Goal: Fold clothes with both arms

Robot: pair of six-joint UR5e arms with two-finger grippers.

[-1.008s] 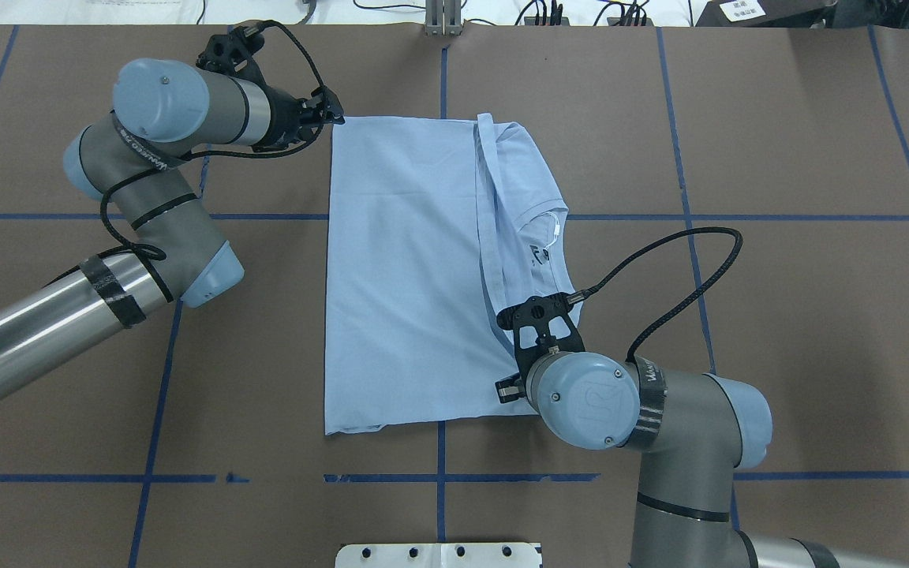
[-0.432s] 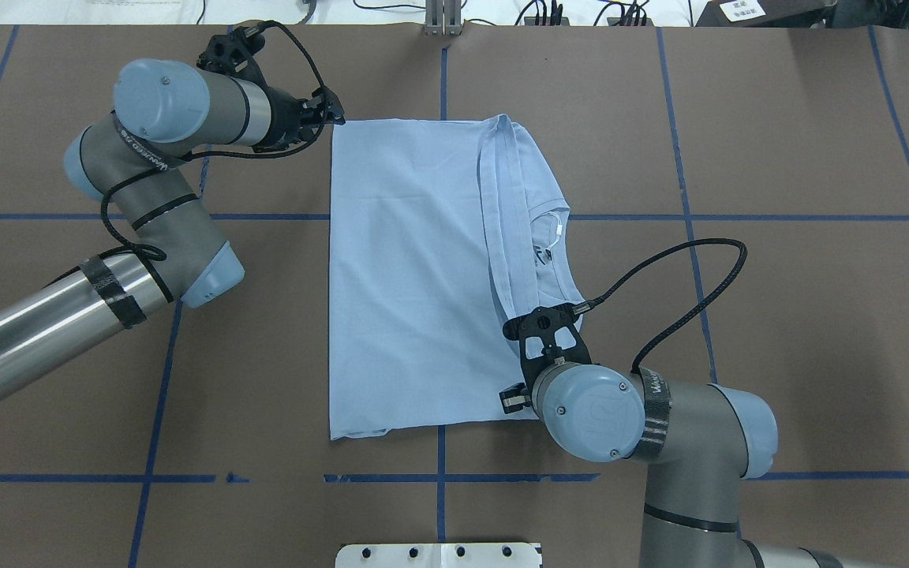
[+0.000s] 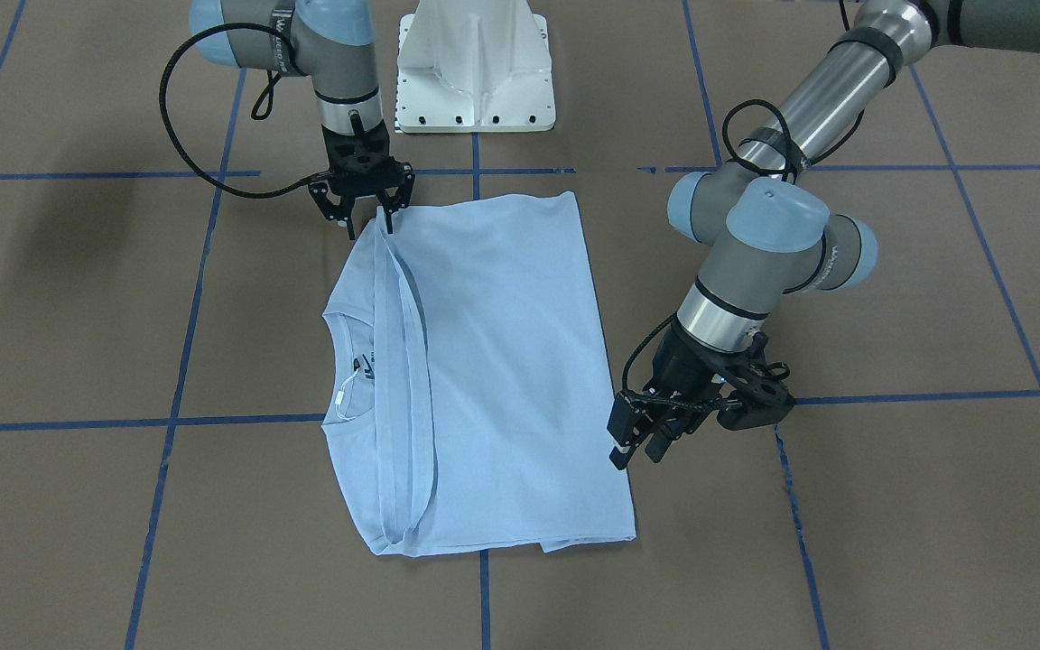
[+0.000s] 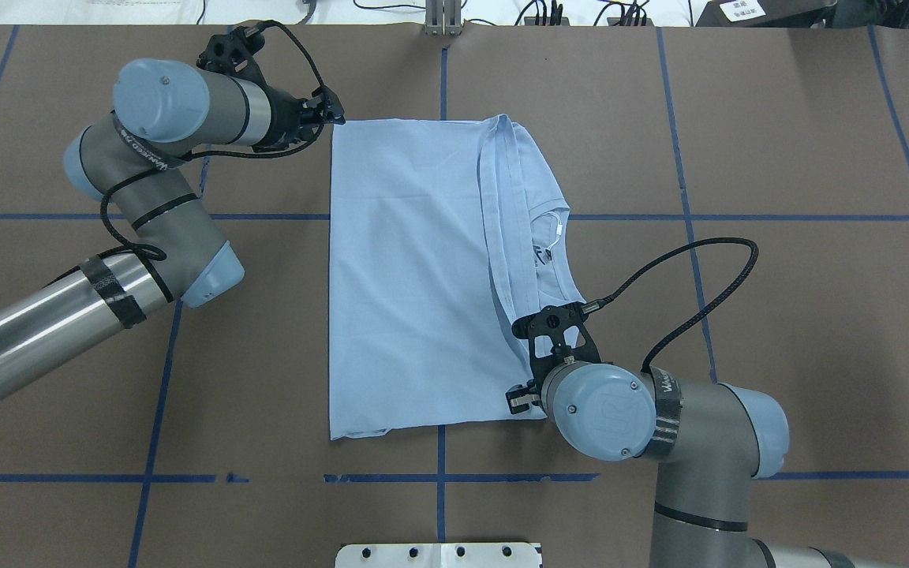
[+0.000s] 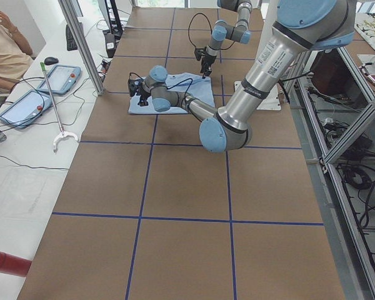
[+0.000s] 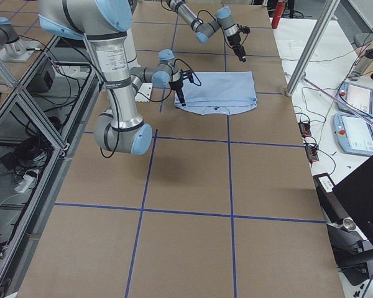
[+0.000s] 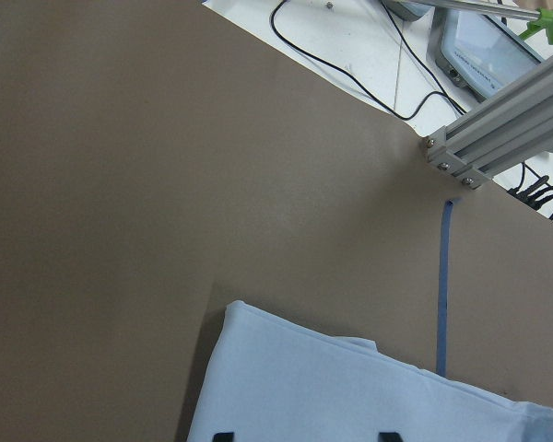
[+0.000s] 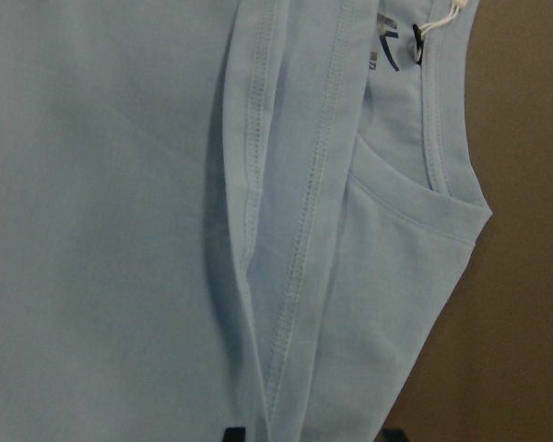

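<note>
Left claw (image 3: 636, 451) is seen released, fingers spread, at the far left corner of the light blue T-shirt (image 4: 407, 276). In the left wrist view its two fingertips are set wide apart, with the cloth's corner just ahead of them. Right claw (image 3: 370, 221) is likewise released: its fingers are parted over the stitched hem (image 8: 300, 230) at the near right corner, a detail given close up only by the right wrist view. From overhead this claw is mostly hidden under its own wrist, whereas the front-facing view shows it plainly. The left claw is clear of the cloth; whether the right claw touches it cannot be told.

The T-shirt is laid folded mid-desk (image 4: 778, 158), the hem doubled over beside the collar (image 3: 332, 361), with the white tag (image 4: 559, 229) exposed. Brown desk, crossed by blue tape lines (image 4: 683, 118), is seen on every side of the garment — widest to left and right.
</note>
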